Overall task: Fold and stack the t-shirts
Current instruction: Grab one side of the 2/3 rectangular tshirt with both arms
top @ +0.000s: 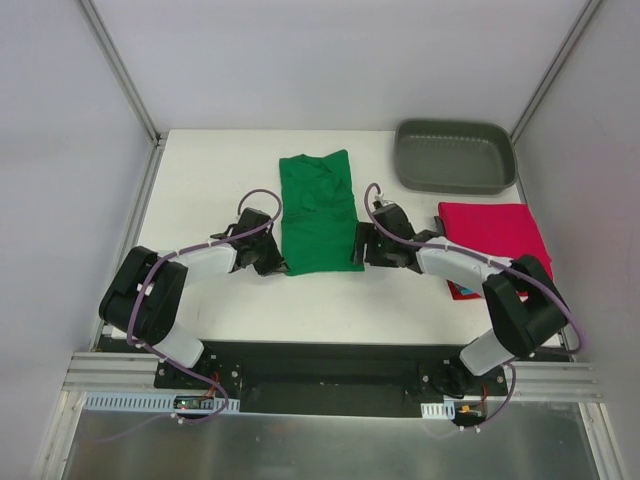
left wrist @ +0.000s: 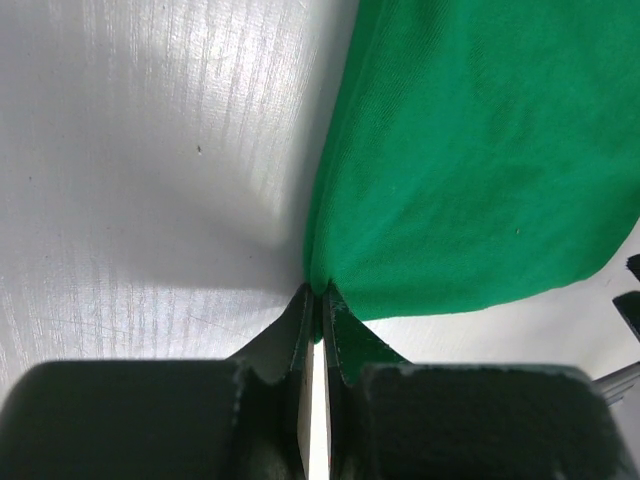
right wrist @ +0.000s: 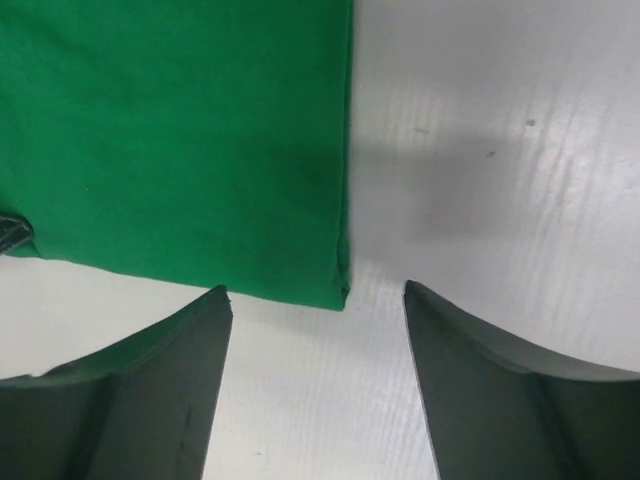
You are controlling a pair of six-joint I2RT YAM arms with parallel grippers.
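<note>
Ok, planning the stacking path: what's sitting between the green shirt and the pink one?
In the top view, the right gripper and its forearm lie between the green t-shirt and the pink t-shirt; otherwise bare white table.

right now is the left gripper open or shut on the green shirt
Shut. The left gripper has its jaws pressed together, pinching the near corner of the green t-shirt.

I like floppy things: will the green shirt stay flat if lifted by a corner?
Probably not: the green shirt is soft, wrinkled cloth, so it would likely droop and unfold. It seems light, since the left end effector pinches only its corner.
</note>
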